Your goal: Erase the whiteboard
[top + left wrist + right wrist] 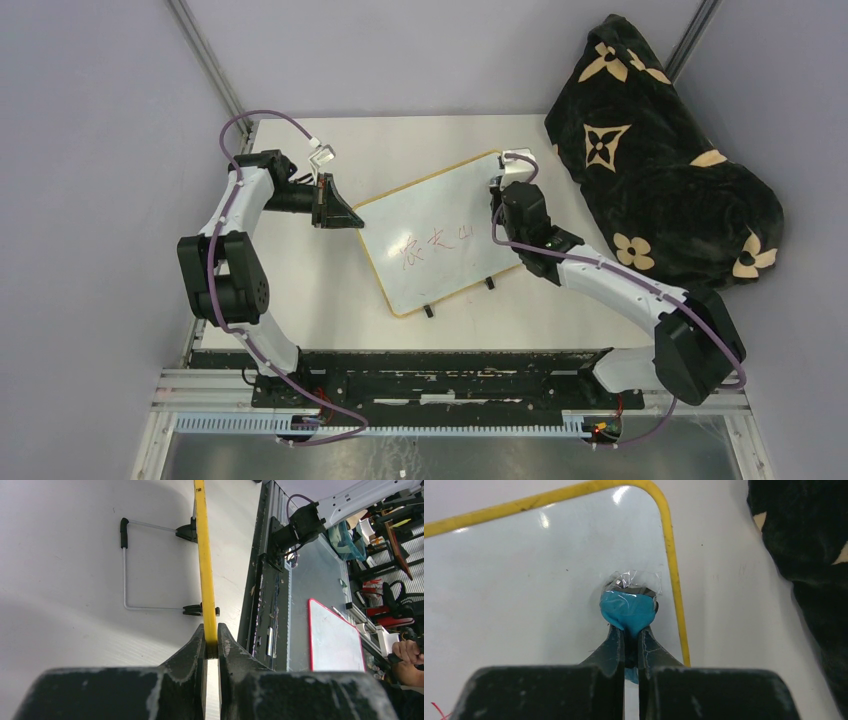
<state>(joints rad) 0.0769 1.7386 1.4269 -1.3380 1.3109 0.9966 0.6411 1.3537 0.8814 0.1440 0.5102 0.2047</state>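
My left gripper (211, 640) is clamped on the thin yellow frame of the whiteboard (440, 225), pinching the edge at the board's 9 o'clock corner as seen from above. The board lies askew near the middle of the table (320, 290), with its two black feet (428, 311) on the near edge at about 6 o'clock. My right gripper (630, 630) is closed tight around a blue eraser (628, 609), which touches the white surface just inside the rounded corner at the board's 2 o'clock. Red handwriting (430, 240) sits at the board's centre, well apart from the eraser. A black flower-patterned blanket (660, 160) is heaped at the table's 2 o'clock.
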